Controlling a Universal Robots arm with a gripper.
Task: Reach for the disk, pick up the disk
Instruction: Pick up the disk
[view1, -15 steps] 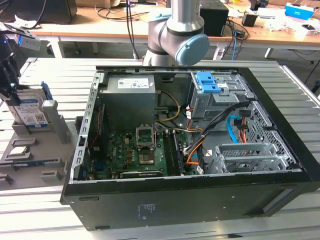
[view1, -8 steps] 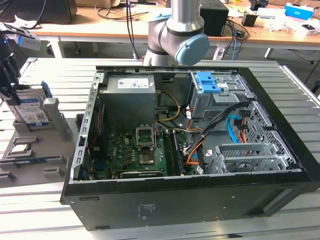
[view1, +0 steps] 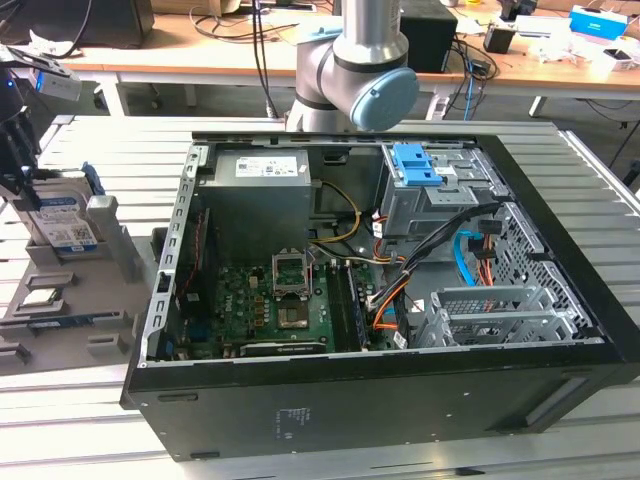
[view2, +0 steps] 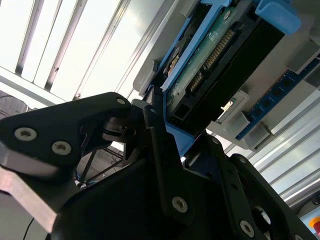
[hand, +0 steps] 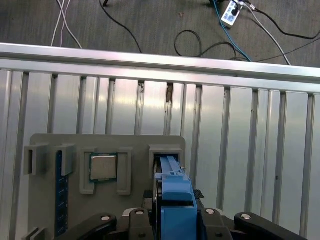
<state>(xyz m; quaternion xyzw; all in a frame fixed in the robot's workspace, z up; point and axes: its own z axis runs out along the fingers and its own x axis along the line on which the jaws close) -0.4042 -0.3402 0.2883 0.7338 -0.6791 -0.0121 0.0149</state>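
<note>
Black gripper (view2: 182, 129) housing, matt and fitted with recessed screws, is seen closest in the second wrist view. The jaws are set to either side of one end of the disk (view2: 220, 55); whether they are pressed onto it cannot be told. At that end a green circuit board, a row of connector pins and a bright blue plastic rail are exposed. The disk is judged rigid, dense for its size and sensitive to shock. The board and pins should be left untouched. Hold is best taken across the two blue rails, whose plastic is probably less slippery than the bare metal casing.

In the first wrist view, the disk (hand: 175, 192) is seen edge-on, standing upright in a slot of the grey fixture (hand: 135, 144). The fixture is laid on the ribbed aluminium counter (hand: 240, 150). A flat square chip (hand: 103, 167) with a metallic face is seated in the neighbouring pocket of the fixture.

In the exterior view, the white-and-blue label of the disk (view1: 62, 220) is shown, and the gripper is placed at the disk's upper edge, above the fixture (view1: 112, 250). An open computer case (view1: 400, 400) is set beside the fixture, on the exterior view's right.
</note>
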